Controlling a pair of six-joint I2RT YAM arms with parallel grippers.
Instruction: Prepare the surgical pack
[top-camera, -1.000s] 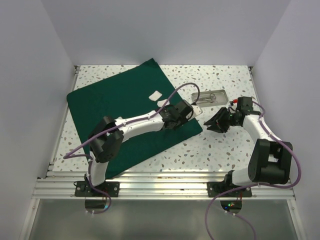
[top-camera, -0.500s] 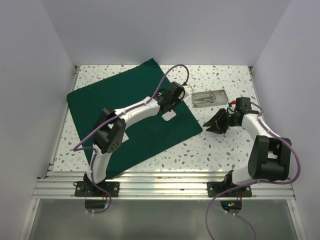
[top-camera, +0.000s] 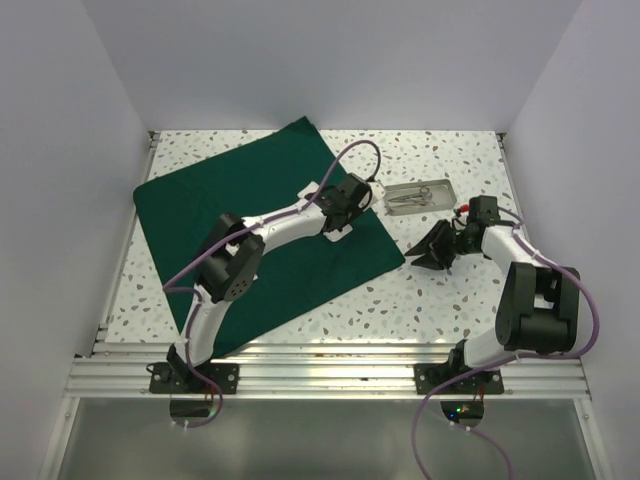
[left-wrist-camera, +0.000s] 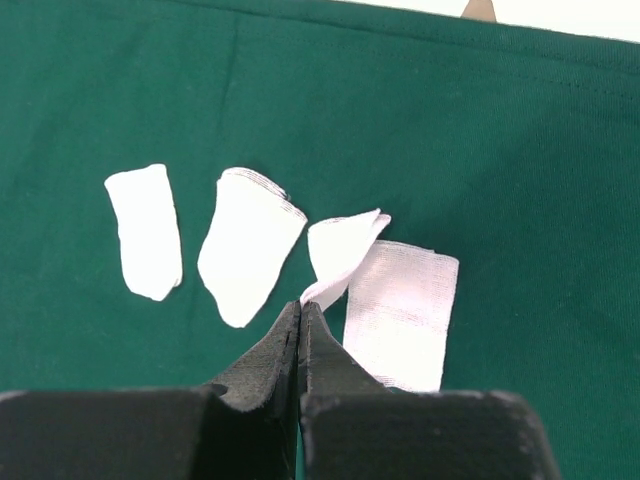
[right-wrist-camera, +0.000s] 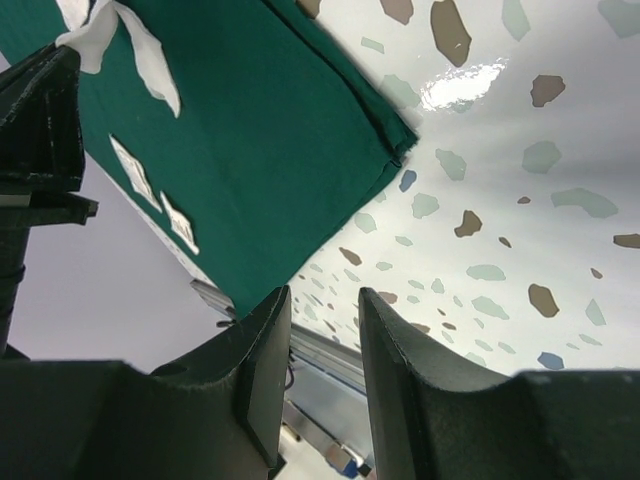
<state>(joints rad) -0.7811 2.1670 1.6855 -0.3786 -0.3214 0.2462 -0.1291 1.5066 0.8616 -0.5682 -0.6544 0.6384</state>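
The dark green drape (top-camera: 230, 215) lies flat on the left of the table. My left gripper (left-wrist-camera: 300, 306) hangs over its right part, shut on the corner of a white gauze pad (left-wrist-camera: 345, 250), which hangs curled from the tips. Three more gauze pads lie flat on the cloth: one (left-wrist-camera: 145, 232) at the left, one (left-wrist-camera: 250, 242) beside it, one (left-wrist-camera: 402, 312) at the right. The shallow steel tray (top-camera: 444, 186) with scissor-like instruments (top-camera: 415, 197) stands right of the drape. My right gripper (right-wrist-camera: 325, 310) is open and holds nothing, low over the speckled table near the drape's right corner (right-wrist-camera: 395, 145).
White walls close the table in at the back and on both sides. An aluminium rail (top-camera: 330, 365) runs along the near edge by the arm bases. The left arm's purple cable (top-camera: 355, 155) loops over the drape towards the tray.
The left gripper swung from the drape's right edge towards the far side and now sits a little nearer again, pinching a gauze pad. The right gripper shifted slightly, still open.
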